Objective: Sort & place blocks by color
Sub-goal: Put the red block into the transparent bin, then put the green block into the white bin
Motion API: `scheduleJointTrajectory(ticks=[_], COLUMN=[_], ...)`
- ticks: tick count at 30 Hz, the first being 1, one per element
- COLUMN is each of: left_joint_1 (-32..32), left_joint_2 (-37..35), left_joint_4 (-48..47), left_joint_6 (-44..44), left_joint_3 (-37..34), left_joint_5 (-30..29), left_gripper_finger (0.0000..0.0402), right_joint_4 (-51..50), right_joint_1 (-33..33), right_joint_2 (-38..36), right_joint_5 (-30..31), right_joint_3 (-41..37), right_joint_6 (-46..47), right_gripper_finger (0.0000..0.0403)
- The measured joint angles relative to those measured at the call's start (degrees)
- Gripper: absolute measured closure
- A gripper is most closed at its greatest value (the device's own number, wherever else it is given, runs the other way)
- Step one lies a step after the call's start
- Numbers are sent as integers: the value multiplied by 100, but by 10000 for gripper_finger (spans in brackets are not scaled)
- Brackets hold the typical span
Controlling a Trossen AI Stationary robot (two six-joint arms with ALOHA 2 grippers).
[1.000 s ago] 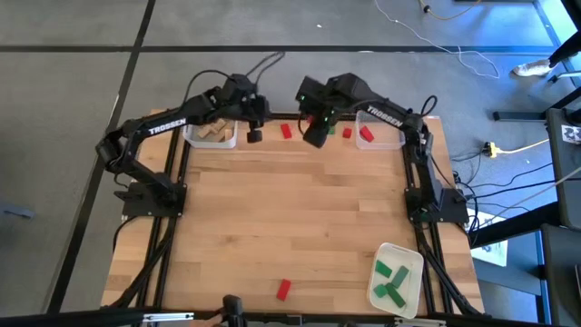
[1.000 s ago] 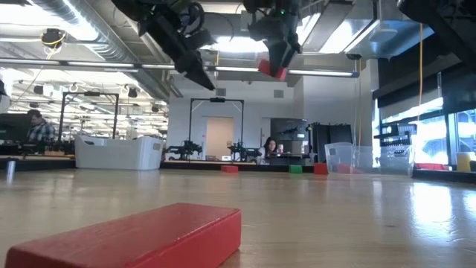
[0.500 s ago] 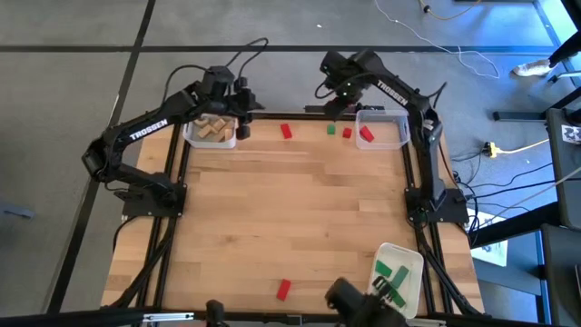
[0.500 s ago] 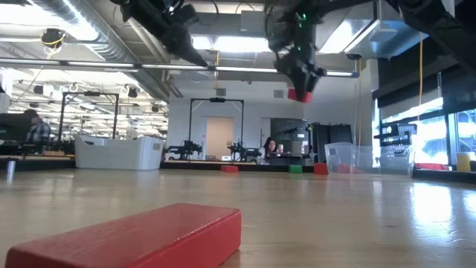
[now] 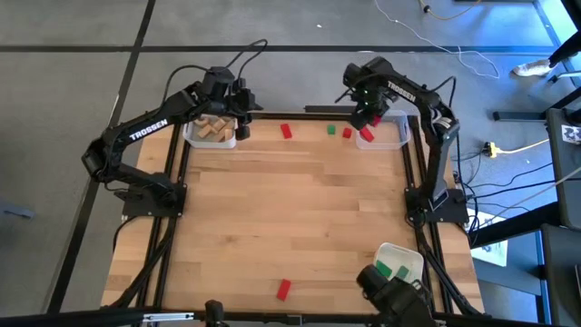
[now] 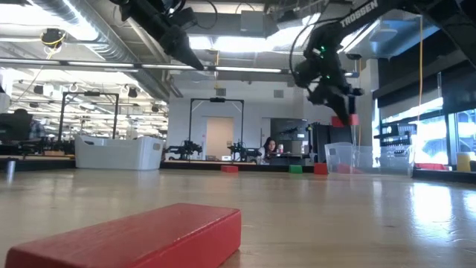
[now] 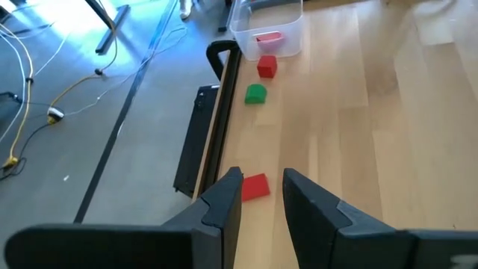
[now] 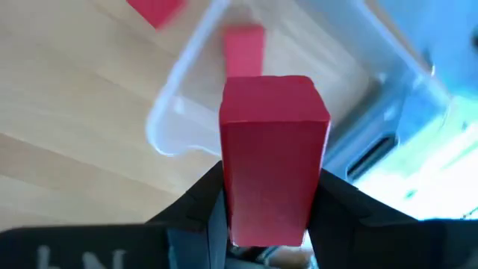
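Observation:
My right gripper [image 6: 343,113] is shut on a red block [image 8: 272,142] above the clear bin [image 5: 398,138] at the far right corner. A red block [image 8: 244,46] lies in that bin. My left gripper [image 7: 261,196] hangs open, with nothing between its fingers, beside the bin of tan blocks [image 5: 211,133] at the far left. On the table along the far edge lie a red block [image 5: 286,131], a green block [image 5: 330,130] and another red block [image 5: 346,133]. One more red block [image 5: 283,289] lies flat near the front edge. My right gripper pinches the red block by two opposite long sides [image 8: 228,172] between its two fingers. The fingers point steeply down and the block's free end [image 8: 275,97] sticks out past them. The block hangs clear of the table, over the clear bin's left part.
A white tray [image 5: 407,257] holding green blocks sits at the near right corner. A dark object [image 5: 390,292] partly covers it in the high view. The middle of the wooden table [image 5: 300,209] is bare. Beyond the far edge is a dark frame rail [image 7: 196,142], then floor.
My right gripper has carried the red block from above the middle of the far edge toward the table's right edge and downward, tipping steeper, and now hangs over the clear bin. My left gripper drew back up and toward the far left corner, then kept still.

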Motion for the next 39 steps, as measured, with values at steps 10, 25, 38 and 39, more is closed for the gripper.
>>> scheduleJointTrajectory(ticks=[10, 25, 38, 39], left_joint_1=[0, 0, 0, 0], left_joint_2=[0, 0, 2, 2], left_joint_4=[1, 2, 2, 0], left_joint_6=[-157, -248, -312, -313], left_joint_3=[0, 0, 0, 0], left_joint_5=[6, 7, -186, -186], left_gripper_finger=[310, 310, 310, 310], right_joint_4=[277, 1122, 724, 660], right_joint_1=[-355, -461, -428, -403], right_joint_2=[-37, -37, -37, -37], right_joint_5=[181, 229, -130, -212], right_joint_3=[-1087, -1820, -1469, -1331], right_joint_6=[387, 388, 358, 379], right_gripper_finger=[271, 233, 241, 241])
